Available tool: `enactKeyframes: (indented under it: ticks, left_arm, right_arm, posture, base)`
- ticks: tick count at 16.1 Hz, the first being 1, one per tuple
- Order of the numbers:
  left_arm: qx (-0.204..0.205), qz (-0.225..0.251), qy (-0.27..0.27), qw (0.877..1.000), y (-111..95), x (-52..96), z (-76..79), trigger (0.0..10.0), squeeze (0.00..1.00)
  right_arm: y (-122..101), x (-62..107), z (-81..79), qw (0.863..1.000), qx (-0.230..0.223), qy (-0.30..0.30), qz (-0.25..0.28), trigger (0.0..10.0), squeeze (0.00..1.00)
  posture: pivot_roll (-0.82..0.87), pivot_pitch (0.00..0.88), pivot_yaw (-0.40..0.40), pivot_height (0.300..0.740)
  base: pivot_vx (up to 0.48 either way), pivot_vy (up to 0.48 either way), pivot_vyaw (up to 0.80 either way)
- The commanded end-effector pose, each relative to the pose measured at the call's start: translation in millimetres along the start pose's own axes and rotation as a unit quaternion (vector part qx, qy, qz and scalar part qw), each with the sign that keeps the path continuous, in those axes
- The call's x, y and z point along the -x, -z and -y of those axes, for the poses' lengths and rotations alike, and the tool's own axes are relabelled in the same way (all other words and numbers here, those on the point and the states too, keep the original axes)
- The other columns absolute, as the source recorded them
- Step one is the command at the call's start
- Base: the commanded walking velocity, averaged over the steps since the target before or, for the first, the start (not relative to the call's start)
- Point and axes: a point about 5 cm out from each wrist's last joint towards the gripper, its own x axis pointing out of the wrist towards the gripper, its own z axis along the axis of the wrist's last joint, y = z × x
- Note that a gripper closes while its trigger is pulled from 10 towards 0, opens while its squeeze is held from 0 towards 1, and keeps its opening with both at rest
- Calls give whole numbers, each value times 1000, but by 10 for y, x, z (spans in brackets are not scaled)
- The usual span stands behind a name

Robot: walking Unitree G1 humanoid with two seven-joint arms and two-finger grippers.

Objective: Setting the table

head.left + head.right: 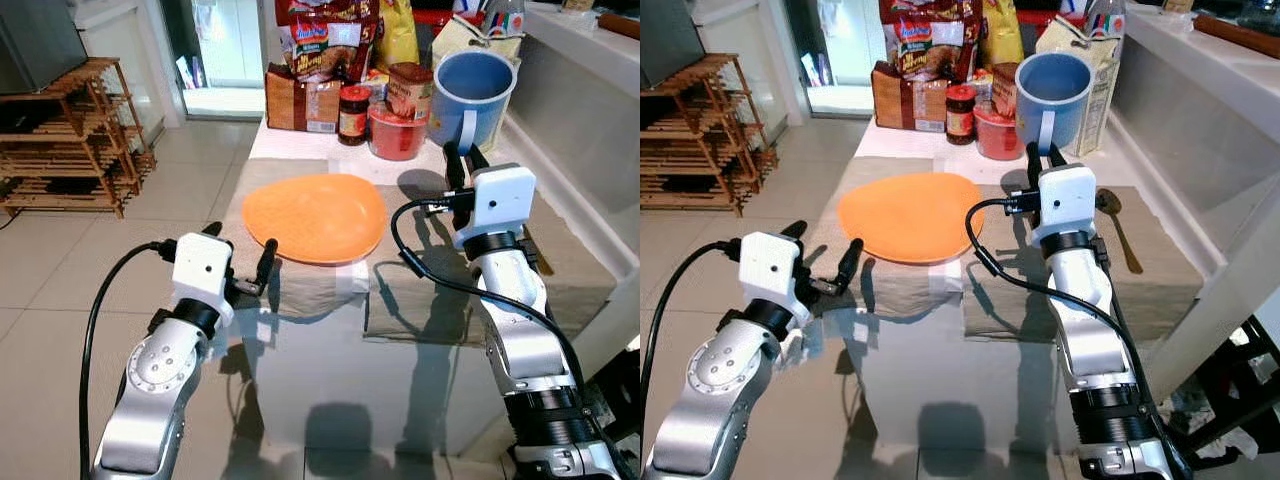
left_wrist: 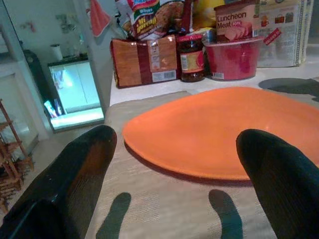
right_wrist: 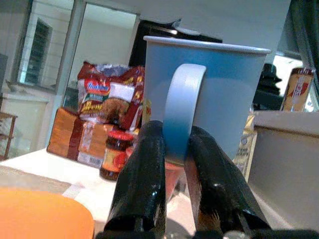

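An orange plate (image 1: 315, 216) lies on a beige placemat (image 1: 300, 285) on the table. My left gripper (image 1: 242, 245) hovers open at the plate's near left edge, its two black fingers (image 2: 82, 164) spread with nothing between them. A blue mug (image 1: 470, 85) is held up above the table, to the right of the plate. My right gripper (image 3: 173, 144) is shut on the mug's pale handle (image 3: 180, 109), one finger on each side of it. A spoon (image 1: 1120, 230) lies on the right placemat beside my right arm.
Behind the plate stand a red-lidded jar (image 1: 353, 113), a red tub with a luncheon meat tin (image 1: 400, 125), a brown packet (image 1: 300, 100) and noodle bags (image 1: 325, 40). A white counter (image 1: 590, 110) runs along the right. A wooden rack (image 1: 70, 140) stands on the left.
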Motion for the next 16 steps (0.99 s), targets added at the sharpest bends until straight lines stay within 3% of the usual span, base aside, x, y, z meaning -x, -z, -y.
enactKeyframes:
  ticks: [1, 8, 13, 16]
  left_arm:
    - [1, 7, -5, 1000, -49, -6, -8, 10000, 0]
    - [-3, 5, -10, 1000, -50, -22, -17, 10000, 0]
    - [-2, 10, -3, 1000, -58, -19, -16, 10000, 0]
    - [0, 7, 4, 1000, -49, -4, -2, 10000, 0]
  right_arm:
    - [-2, 20, -6, 1000, -8, -2, -2, 0, 0]
    - [54, 59, -20, 1000, -13, -5, -15, 0, 0]
    - [85, 91, -30, 1000, -14, -7, -23, 0, 0]
    - [105, 103, -31, 1000, -13, -9, -27, 0, 0]
  posture:
    - [9, 0, 12, 736]
    - [6, 0, 9, 736]
    - [6, 0, 11, 736]
    - [5, 0, 10, 736]
  base:
    - [-326, 0, 0]
    - [-316, 0, 0]
    - [0, 0, 0]
    - [0, -407, 0]
